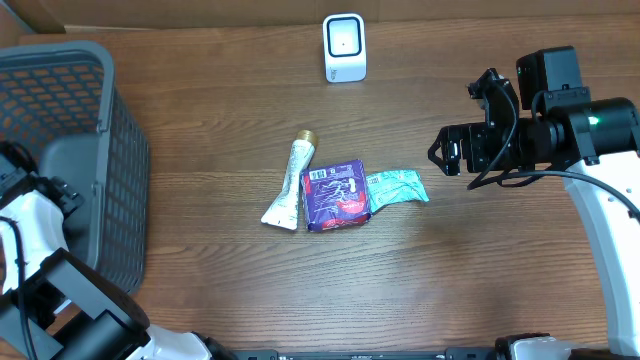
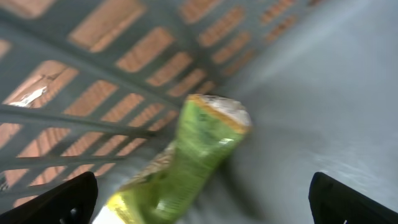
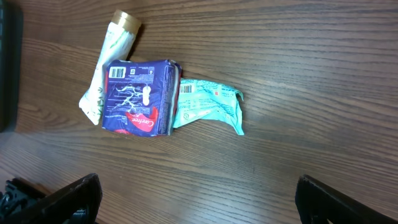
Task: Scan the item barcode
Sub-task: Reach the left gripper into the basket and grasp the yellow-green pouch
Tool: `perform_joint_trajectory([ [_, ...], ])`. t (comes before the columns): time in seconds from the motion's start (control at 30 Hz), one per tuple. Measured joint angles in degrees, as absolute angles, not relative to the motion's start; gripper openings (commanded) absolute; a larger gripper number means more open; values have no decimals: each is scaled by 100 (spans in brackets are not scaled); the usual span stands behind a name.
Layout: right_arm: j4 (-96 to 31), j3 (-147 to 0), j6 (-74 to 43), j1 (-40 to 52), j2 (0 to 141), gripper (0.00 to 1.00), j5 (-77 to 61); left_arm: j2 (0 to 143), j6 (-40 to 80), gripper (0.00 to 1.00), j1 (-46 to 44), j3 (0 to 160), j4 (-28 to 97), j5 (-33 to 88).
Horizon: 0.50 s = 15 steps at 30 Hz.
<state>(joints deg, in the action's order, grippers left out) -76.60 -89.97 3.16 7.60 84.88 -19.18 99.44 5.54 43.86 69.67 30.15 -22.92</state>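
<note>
Three items lie mid-table: a white tube with a gold cap (image 1: 290,185), a purple pack (image 1: 335,195) showing a barcode, and a teal packet (image 1: 397,188). The white scanner (image 1: 344,47) stands at the far edge. My right gripper (image 1: 445,150) hovers open to the right of the items; its wrist view shows the purple pack (image 3: 137,96) and teal packet (image 3: 208,106) ahead of the jaws, with bare wood between the fingers. My left gripper (image 2: 202,199) is open inside the basket. A blurred green packet (image 2: 199,149) lies between its wide-apart fingers, touched by neither.
A grey mesh basket (image 1: 60,60) fills the left side of the table, and its slatted wall (image 2: 93,93) is close in front of the left wrist camera. The left arm (image 1: 30,215) comes up from the lower left corner.
</note>
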Motion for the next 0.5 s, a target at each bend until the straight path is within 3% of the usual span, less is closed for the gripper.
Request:
perform_joint_trajectory([
  [0.1,-7658,-8997,316,762,8488,100,-1916,9968,554,99,4556,6967,3015,-2294],
  [0.23,-7660,-8997,318,760,8488,100,-1909,10143,528,86,4676,6967,3020,-2250],
  [0.33,-7673,-8997,318,760,8488,100,-1909,10298,429,66,4687,6967,3037,-2200],
  [0.4,-7682,-8997,320,762,8488,100,-1907,10337,370,42,4687,6967,3046,-2165],
  [0.5,-7679,-8997,318,760,8488,100,-1909,10342,368,35,4687,6967,3063,-2165],
])
